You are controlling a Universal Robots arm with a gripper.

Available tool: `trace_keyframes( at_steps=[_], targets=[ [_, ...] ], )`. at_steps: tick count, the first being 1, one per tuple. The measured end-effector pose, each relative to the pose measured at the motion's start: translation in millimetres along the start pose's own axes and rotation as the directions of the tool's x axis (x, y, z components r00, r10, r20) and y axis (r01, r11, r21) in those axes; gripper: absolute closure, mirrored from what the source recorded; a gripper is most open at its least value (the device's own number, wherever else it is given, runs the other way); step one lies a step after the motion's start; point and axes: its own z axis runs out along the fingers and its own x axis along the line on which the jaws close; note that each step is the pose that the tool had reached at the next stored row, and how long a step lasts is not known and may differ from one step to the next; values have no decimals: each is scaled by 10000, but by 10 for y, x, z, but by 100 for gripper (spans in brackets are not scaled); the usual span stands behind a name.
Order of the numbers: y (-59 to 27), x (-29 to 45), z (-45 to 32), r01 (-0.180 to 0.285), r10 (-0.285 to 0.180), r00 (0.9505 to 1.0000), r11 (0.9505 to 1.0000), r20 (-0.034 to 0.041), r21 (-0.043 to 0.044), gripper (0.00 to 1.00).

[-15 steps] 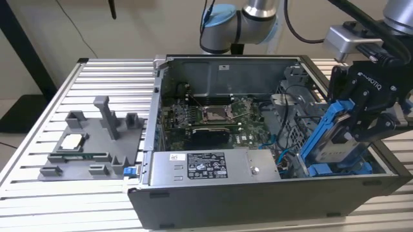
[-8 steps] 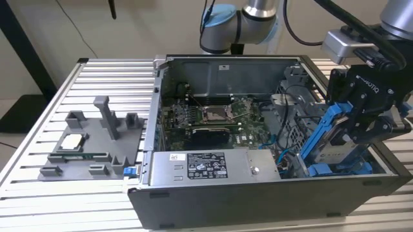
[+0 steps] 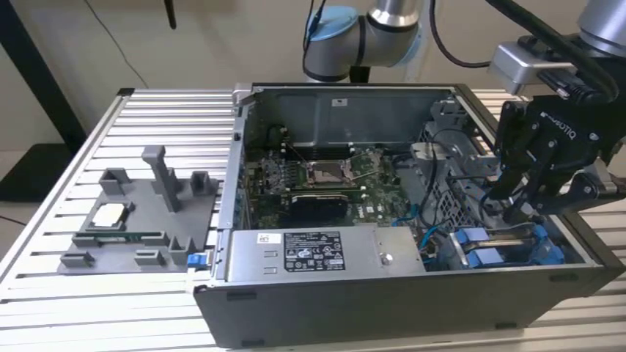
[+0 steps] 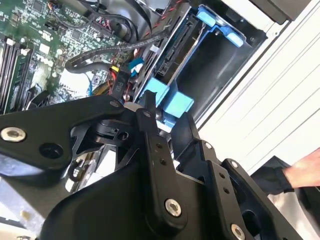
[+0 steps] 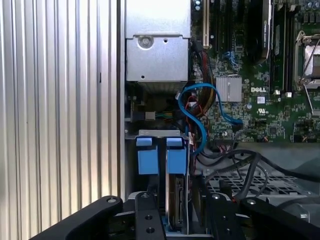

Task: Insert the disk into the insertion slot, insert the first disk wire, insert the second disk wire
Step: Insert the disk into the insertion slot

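Disk (image 5: 177, 195) stands edge-on in insertion slot (image 5: 150, 133) by 2 blue clips (image 5: 147, 160); gripper (image 3: 523, 214) right above it, clamped or released: can't tell.

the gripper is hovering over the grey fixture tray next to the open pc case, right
No. In the exterior view the gripper hangs over the insertion slot inside the open case, at the exterior view's right; the grey fixture tray sits apart at its left.
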Motion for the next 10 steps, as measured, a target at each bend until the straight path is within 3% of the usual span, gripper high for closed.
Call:
trace_keyframes(
  at_steps=[5, 10],
  targets=[
    [3, -13, -81, 0, 0, 10000, 10000, 0, 0, 60],
    [3, -59, -91, 3, -3, 10000, 10000, 81, -1, 60]
  ],
)
